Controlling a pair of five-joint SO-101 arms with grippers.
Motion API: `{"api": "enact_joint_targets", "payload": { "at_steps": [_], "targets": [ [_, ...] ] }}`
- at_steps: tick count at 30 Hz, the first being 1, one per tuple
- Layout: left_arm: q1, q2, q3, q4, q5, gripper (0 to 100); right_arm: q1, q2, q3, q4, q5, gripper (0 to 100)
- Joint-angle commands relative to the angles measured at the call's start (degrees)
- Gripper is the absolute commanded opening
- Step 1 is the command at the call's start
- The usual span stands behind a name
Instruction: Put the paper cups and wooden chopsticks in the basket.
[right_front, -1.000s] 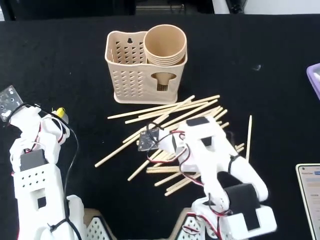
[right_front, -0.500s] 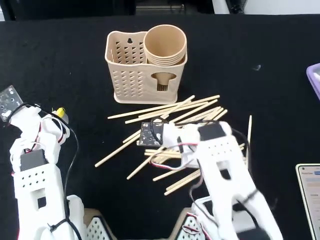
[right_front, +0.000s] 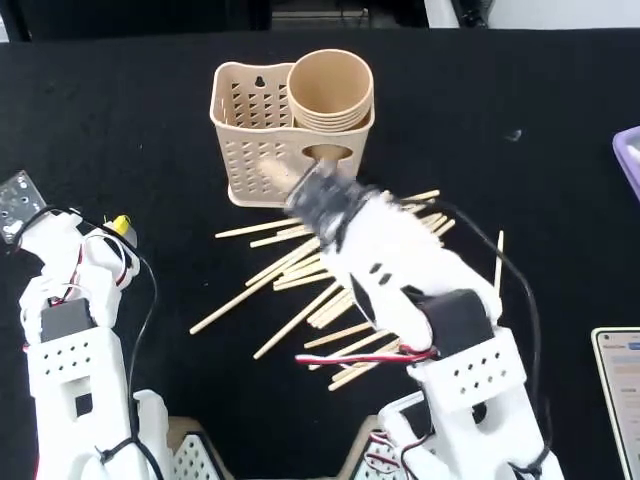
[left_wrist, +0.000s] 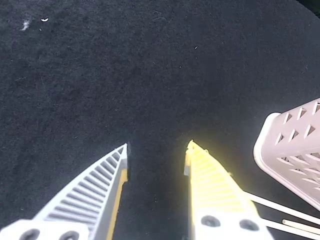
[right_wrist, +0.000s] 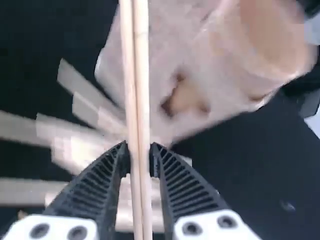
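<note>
The black table (right_front: 120, 110) bears one basket (right_front: 262, 140), its lower front partly hidden by the right arm (right_front: 400, 270). The arm also covers much of the loose chopsticks (right_front: 290, 265) scattered in front, so they cannot be counted. Nested paper cups (right_front: 330, 88) stand in the basket's right compartment, with roughly four rims showing. The right gripper (right_wrist: 138, 146) pinches two chopsticks (right_wrist: 135, 75), blurred against the basket. The left gripper (left_wrist: 156, 147) hangs spread over bare table.

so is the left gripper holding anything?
No, the left gripper is open, with only the black table showing in its gap.
</note>
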Motion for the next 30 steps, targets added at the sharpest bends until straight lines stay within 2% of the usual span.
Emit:
{"api": "enact_joint_targets", "payload": {
  "at_steps": [1, 4, 8, 12, 15, 23, 28, 30],
  "targets": [
    [0.3, -1.1, -0.4, -1.0, 0.0, 19, -2.6, -1.5, -3.1, -15.6, -12.7, 1.1],
    [0.3, -1.1, -0.4, -1.0, 0.0, 19, -5.4, -1.5, -3.2, -27.3, -16.4, 1.1],
    [0.4, -1.1, -0.4, -1.0, 0.0, 19, -7.8, 0.1, -3.2, -43.1, -17.2, 1.1],
    [0.4, -1.1, -0.4, -1.0, 0.0, 19, -7.7, 8.6, -3.6, -58.2, -16.8, 1.1],
    [0.4, -1.1, -0.4, -1.0, 0.0, 19, -7.6, 17.4, -5.9, -65.6, -16.8, 1.1],
    [0.4, -1.1, -0.4, -1.0, 0.0, 19, -5.9, 39.9, -23.8, -67.0, -17.0, 1.1],
    [0.4, -1.1, -0.4, -1.0, 0.0, 19, -5.5, 49.5, -26.3, -66.5, -17.0, 1.2],
    [0.4, -1.1, -0.4, -1.0, 0.0, 19, -5.5, 50.9, -26.9, -62.2, -17.0, 1.8]
  ]
}}
